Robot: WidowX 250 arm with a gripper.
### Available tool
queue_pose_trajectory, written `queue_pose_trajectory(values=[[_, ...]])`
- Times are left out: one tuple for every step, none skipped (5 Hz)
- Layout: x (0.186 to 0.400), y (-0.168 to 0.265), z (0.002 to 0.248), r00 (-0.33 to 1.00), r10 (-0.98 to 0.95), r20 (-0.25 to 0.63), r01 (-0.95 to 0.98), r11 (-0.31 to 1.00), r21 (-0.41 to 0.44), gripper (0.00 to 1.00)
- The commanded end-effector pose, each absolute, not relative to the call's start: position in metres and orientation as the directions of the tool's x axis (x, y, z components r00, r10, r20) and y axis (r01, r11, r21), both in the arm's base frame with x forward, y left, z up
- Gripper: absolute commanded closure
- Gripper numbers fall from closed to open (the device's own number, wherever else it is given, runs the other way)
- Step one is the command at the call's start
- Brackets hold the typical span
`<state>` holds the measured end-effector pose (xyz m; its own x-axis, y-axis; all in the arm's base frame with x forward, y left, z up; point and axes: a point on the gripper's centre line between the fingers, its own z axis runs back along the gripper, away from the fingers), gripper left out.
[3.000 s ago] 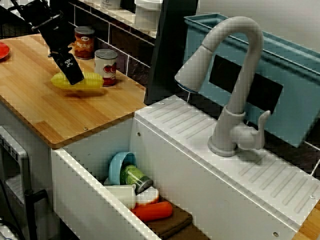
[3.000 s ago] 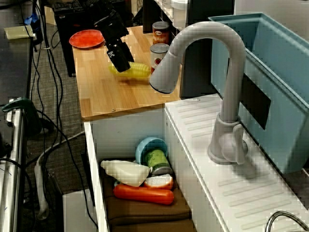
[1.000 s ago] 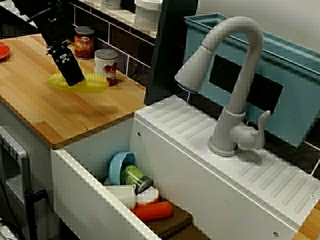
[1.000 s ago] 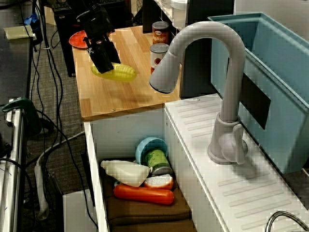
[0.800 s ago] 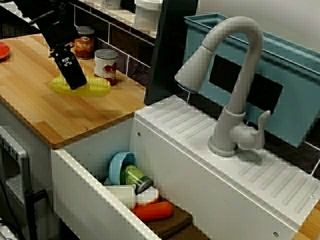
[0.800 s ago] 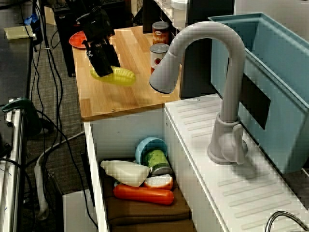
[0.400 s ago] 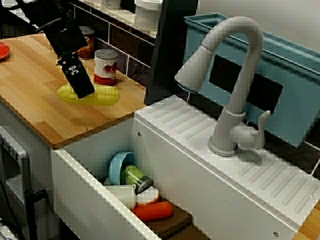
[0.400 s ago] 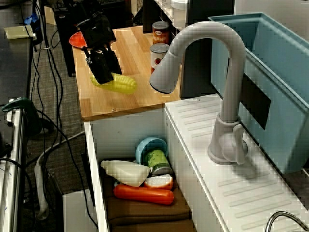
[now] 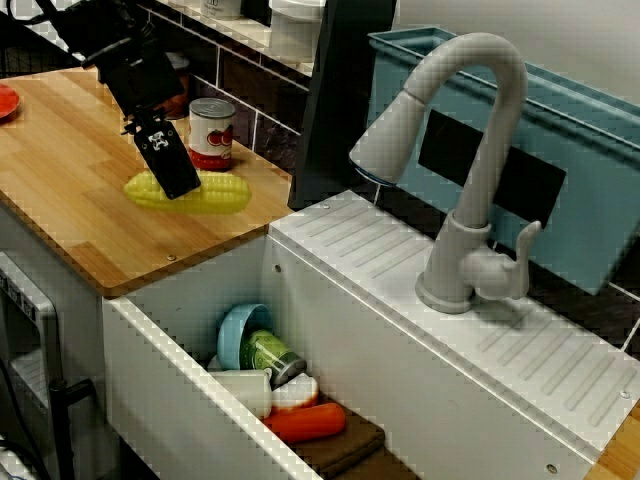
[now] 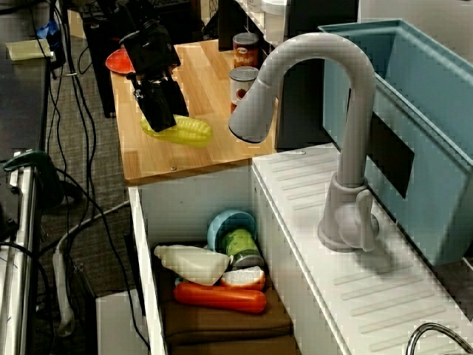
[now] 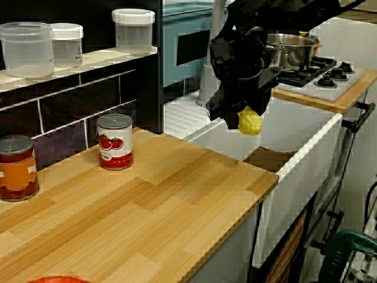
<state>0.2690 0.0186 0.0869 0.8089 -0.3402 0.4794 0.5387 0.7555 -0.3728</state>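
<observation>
one yellow corn cob [image 9: 218,193] is hanging in the grip of the tool [image 9: 178,182] — the black fingers are pressing in on it from both sides, pinching it nearer one end, so the longer part is sticking out sideways toward the sink [image 9: 175,365]. in the view over the sink front the cob is lying level and crosswise under the tool, above the wooden worktop [image 9: 70,190], close to the edge where the wood is meeting the sink. in the low view along the worktop the cob is riding clear of the wood, and only its rounded end is showing beside the fingers.

a tomato can [image 9: 211,133] is standing on the worktop just behind the tool, apart from it, and a second can [image 11: 17,168] is standing farther along the tiled wall. a red plate [image 10: 133,59] is sitting at the far end of the worktop. down in the sink a carrot [image 9: 305,422], a blue bowl [image 9: 240,328], a green tin [image 9: 272,355] and a white bottle [image 10: 194,262] are lying together on a brown cloth — all well apart from the tool. a grey faucet [image 9: 470,170] is arching over the sink's ribbed ledge.
</observation>
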Motion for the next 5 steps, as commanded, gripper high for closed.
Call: queue_pose_trajectory(values=[[0.268,0.007,0.094,0.773,-0.376,0.511,0.571,0.763,-0.302,1.00],[0.265,0.000,0.097,0.763,-0.390,0.515,0.575,0.774,-0.265,1.00],[0.264,-0.006,0.101,0.752,-0.406,0.518,0.583,0.778,-0.236,1.00],[0.263,-0.012,0.104,0.737,-0.430,0.522,0.607,0.760,-0.231,1.00],[0.259,-0.017,0.108,0.713,-0.455,0.533,0.635,0.741,-0.217,1.00]])
